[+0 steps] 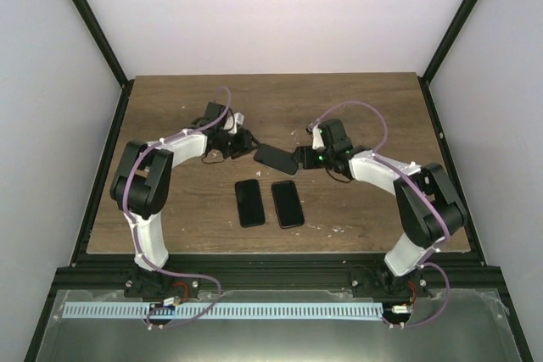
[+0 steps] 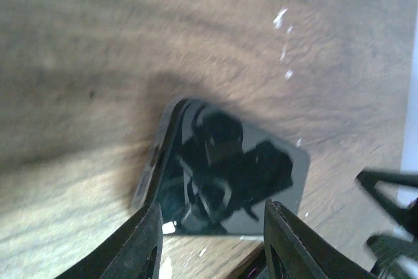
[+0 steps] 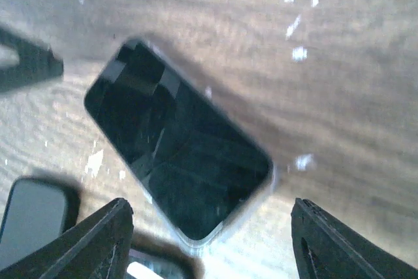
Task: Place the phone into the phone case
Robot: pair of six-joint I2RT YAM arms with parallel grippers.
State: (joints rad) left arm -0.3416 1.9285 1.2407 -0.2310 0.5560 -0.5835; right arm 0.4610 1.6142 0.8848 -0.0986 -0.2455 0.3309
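Observation:
A black phone [image 1: 276, 159] lies tilted on the wooden table [image 1: 178, 116] between my two grippers. In the left wrist view it is a glossy dark slab [image 2: 228, 174] with its near end between my open fingers [image 2: 140, 246]. In the right wrist view the same phone [image 3: 176, 148] shows a pale rim, and its near corner lies between my wide-open fingers [image 3: 98, 240]. My left gripper [image 1: 248, 147] [image 2: 213, 208] is at its left end and my right gripper [image 1: 300, 158] [image 3: 212, 204] at its right end. Neither grips it. I cannot tell which flat object is the case.
Two more dark phone-shaped objects lie side by side nearer me, one on the left [image 1: 249, 203] and one on the right [image 1: 287, 203]. One of them shows at the lower left of the right wrist view [image 3: 32, 213]. Black frame posts stand at the table's sides.

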